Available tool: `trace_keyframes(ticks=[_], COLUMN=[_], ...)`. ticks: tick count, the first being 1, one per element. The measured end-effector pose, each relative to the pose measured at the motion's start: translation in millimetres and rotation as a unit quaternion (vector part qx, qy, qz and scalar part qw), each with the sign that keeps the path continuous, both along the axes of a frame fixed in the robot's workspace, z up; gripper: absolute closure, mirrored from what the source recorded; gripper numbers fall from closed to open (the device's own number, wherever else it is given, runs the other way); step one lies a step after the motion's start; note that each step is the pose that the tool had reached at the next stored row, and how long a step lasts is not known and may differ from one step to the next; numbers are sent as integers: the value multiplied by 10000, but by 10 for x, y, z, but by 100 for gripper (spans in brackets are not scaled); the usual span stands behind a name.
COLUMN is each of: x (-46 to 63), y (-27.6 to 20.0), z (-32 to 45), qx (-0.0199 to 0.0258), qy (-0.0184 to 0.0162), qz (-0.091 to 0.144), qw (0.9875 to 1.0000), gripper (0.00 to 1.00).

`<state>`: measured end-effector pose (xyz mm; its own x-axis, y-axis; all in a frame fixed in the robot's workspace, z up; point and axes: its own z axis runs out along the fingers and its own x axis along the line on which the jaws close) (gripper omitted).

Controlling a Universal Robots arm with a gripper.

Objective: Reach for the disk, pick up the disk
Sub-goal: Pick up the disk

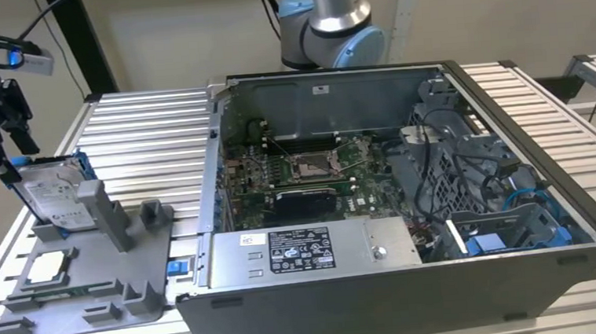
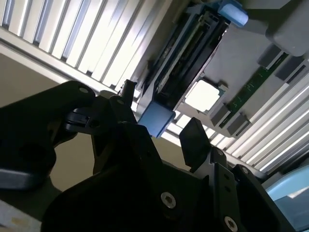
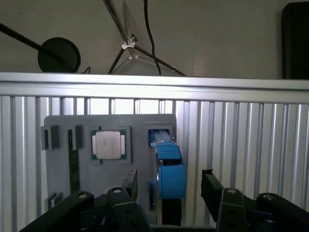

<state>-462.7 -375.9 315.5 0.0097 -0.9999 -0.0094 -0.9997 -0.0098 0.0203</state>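
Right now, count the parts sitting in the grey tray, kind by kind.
Disk: 1
Chip: 1
Memory stick: 1
Total: 3

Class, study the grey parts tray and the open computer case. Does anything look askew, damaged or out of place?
Nothing looks damaged or spilled. The silver-grey metal disk with its blue plastic frame stands on edge, leaning in the grey plastic tray, which seems to be its holder. The open black hand straddles its blue edge.
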Motion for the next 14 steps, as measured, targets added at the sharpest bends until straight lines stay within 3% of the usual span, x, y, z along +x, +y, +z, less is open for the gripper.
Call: trace_keyframes(ticks=[14], x=[0], y=[-17], z=[-255], qx=[0], qy=[0], qz=[0], qw=[10000], gripper=[0])
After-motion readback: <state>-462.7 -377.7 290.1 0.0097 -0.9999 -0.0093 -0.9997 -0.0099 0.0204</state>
